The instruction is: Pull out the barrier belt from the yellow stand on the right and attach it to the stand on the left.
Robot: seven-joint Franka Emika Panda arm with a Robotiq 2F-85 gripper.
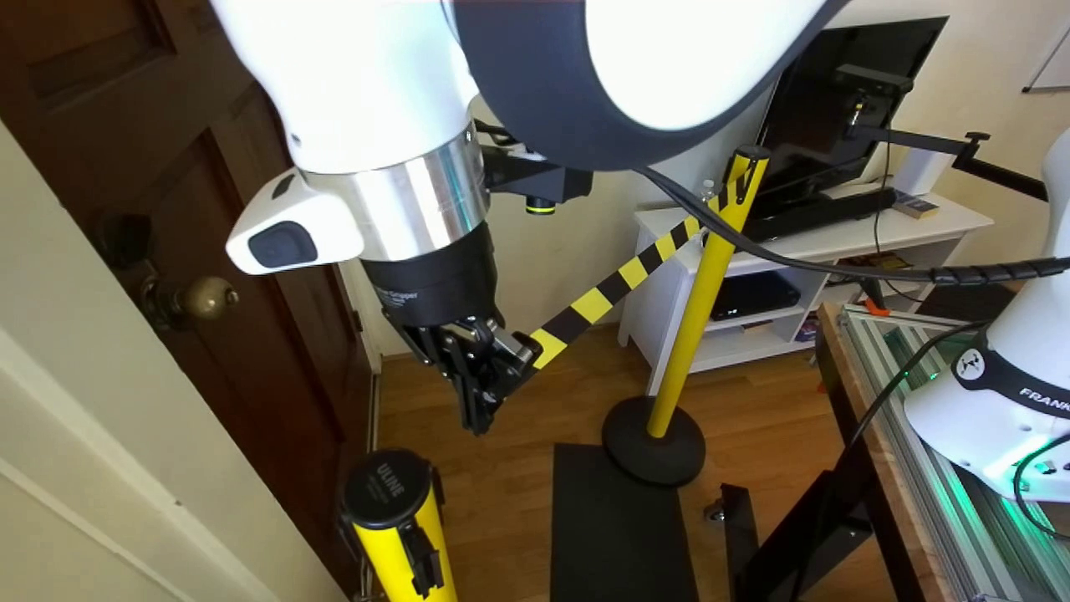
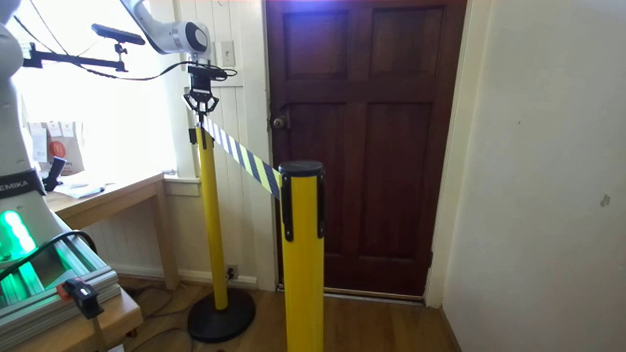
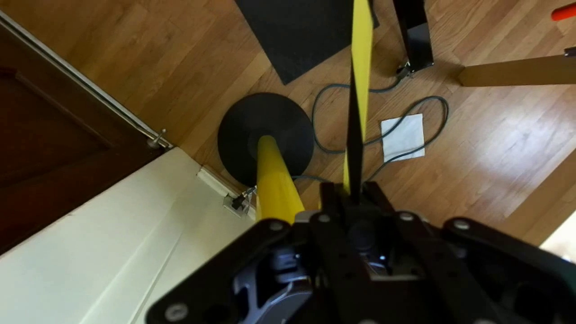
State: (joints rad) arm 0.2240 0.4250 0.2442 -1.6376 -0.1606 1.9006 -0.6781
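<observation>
A yellow-and-black striped barrier belt (image 1: 595, 305) runs taut from the right yellow stand (image 1: 712, 293). In an exterior view the belt (image 2: 244, 159) climbs from the right stand (image 2: 303, 264) to my gripper (image 2: 200, 115). My gripper (image 1: 482, 410) is shut on the belt's end; the end piece is mostly hidden between the dark fingers. In the wrist view the belt (image 3: 360, 72) leads away from my gripper (image 3: 353, 193). The left stand (image 2: 211, 210) has a black top (image 1: 386, 487). My gripper appears above and beside that top, apart from it. Its yellow post (image 3: 275, 184) shows below the fingers.
A brown door (image 2: 362, 146) and a pale wall (image 3: 135, 234) are close to the left stand. A black mat (image 1: 619, 527) lies between the stands. A cable (image 3: 324, 90) and white paper (image 3: 403, 135) lie on the floor. A white cabinet (image 1: 648, 293) is behind the right stand.
</observation>
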